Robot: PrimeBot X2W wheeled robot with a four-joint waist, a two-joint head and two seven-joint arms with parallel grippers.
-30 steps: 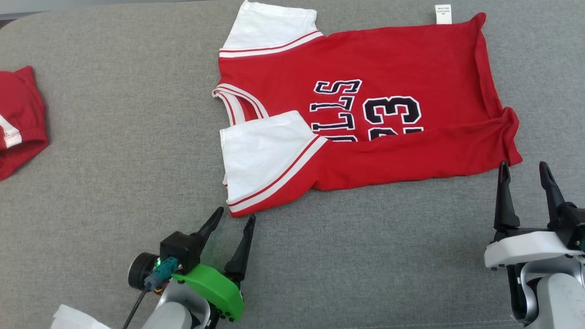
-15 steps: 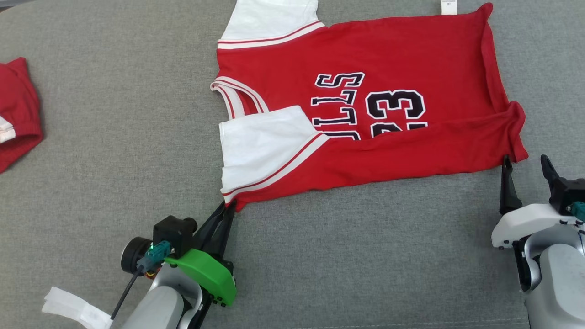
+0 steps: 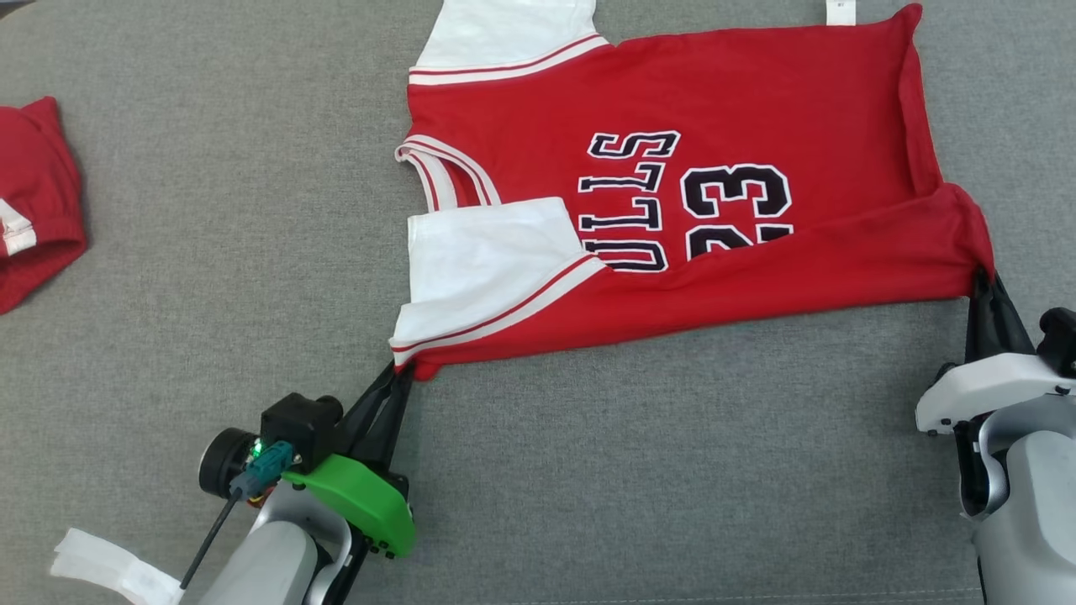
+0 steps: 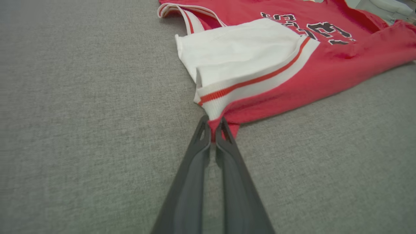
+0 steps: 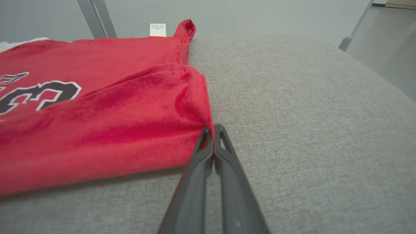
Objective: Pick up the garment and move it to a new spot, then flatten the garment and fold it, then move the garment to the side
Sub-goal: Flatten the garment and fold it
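At both near corners, left hand [image 3: 400,376] and right hand [image 3: 983,284] pinch the garment [image 3: 756,101].

Broad bare grey tabletop [image 3: 235,210] lies open between the jersey [image 3: 756,92] and a second red cloth [image 3: 34,202], perhaps shorts, at the far left edge.

A bright red garment [image 3: 756,92] has white sleeves [image 3: 487,252], each edged with a red-and-white stripe. Its letters and numerals [image 3: 735,189] are black, outlined in white, and its small label [image 3: 840,12] is white. The neckline [image 3: 445,172] is banded red and white. The cloth surface [image 3: 210,252] is a heathered grey weave. A second piece of clothing [image 3: 34,202] is red with a white stripe. The left gripper [image 3: 402,372] has dark fingers and a vivid green shell [image 3: 353,496]. The right gripper [image 3: 982,277] pairs dark fingers with a white shell [image 3: 983,388].
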